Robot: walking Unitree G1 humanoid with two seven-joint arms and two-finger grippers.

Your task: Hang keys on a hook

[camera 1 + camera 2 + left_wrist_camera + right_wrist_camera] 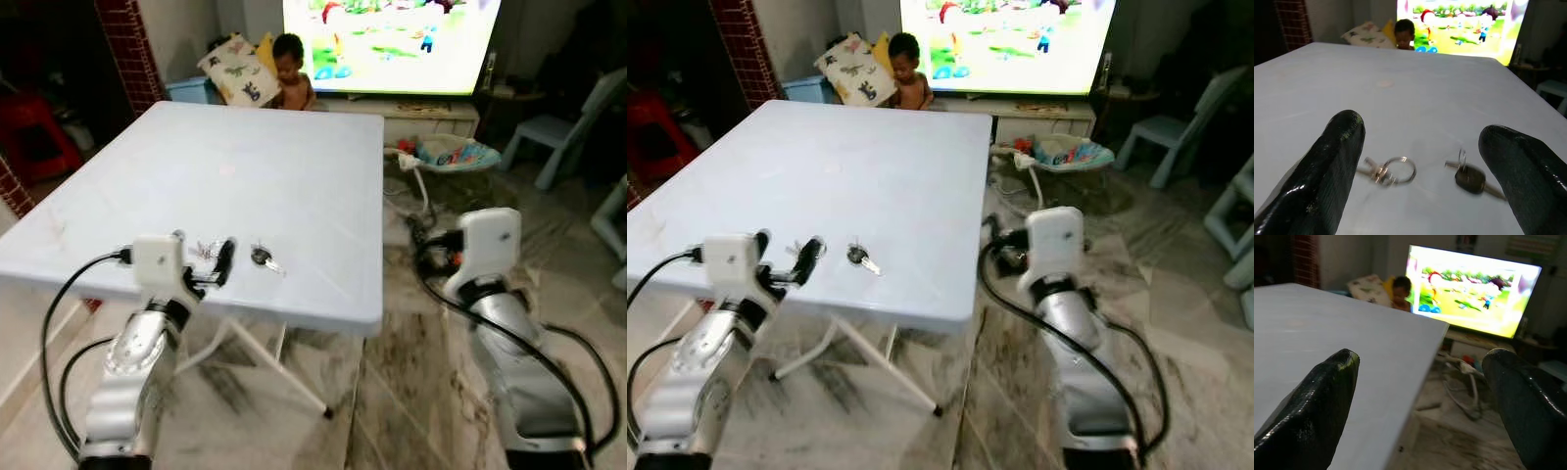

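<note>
Left gripper (201, 258) is hovering low over the near edge of the white folding table (294, 147), its two black fingers spread wide and pointing in across the tabletop, nothing between them. Just ahead of the fingertips, two sets of keys are lying flat close to that near edge: a silver key on a ring (1387, 171), and just beside it, towards the table's right side, a black-headed key (1470, 178) with its own small ring. Right gripper (1420, 396) is waiting off the table's right edge, over the floor, fingers also parted and empty. At the far edge a child (291, 70) is sitting in front of the bright television (392, 39). No hook can be made out anywhere in these views. Judging by the look of them, these keys are going to be light, hard and thin, lying flush on a smooth top, so they are likely to skid away from a closing pinch; the chunky black head, or the raised ring, is looking like the best place to take hold
</note>
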